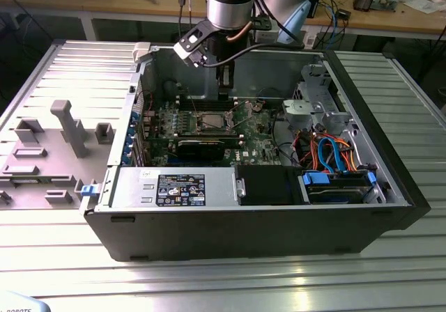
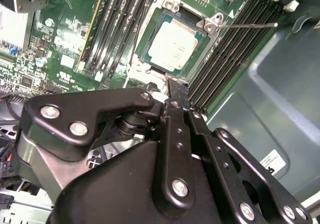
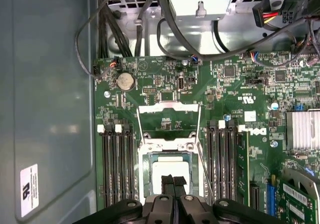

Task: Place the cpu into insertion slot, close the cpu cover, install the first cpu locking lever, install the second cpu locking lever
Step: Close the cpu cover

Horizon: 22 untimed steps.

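Cpu [image 3: 159, 170]: flat square, dull silver top, seated in the insertion slot [image 3: 165, 145] (metal rim, green motherboard [image 3: 235, 104] around). Cpu cover [image 3: 169, 106]: thin silvery window frame, standing open at the slot's edge. Gripper [image 3: 173, 180]: black fingers pressed together, tips just above the cpu. Long black memory slots [image 3: 222, 164] flank the socket.

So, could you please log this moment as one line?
silvery square cpu: in silver-rimmed socket | square metal cover frame: open | gripper: shut, above cpu

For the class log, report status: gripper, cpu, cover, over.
Gripper shut, empty, at insertion slot edge. Cpu seated in it. Cpu cover open, swung back. No obstruction seen.
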### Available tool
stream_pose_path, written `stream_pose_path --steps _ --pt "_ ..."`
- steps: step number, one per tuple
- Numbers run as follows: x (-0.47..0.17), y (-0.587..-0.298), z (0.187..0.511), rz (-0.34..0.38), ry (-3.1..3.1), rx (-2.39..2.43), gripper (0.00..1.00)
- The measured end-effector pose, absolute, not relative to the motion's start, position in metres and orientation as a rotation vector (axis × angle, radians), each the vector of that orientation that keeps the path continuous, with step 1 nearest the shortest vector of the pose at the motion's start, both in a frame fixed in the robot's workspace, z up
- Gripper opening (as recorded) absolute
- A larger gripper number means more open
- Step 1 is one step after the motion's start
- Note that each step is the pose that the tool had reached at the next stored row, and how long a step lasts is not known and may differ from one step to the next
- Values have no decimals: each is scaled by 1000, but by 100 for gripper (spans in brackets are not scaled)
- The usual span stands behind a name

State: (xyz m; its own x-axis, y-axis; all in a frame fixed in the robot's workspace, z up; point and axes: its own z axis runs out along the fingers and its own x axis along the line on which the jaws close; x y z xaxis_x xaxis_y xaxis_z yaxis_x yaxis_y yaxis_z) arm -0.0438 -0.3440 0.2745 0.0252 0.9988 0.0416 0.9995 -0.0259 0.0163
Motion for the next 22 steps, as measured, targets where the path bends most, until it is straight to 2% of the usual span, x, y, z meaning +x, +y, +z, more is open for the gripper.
stream_pose_path --steps 22 --pt "-18 -344 274 -64 -2180 -2237 11"
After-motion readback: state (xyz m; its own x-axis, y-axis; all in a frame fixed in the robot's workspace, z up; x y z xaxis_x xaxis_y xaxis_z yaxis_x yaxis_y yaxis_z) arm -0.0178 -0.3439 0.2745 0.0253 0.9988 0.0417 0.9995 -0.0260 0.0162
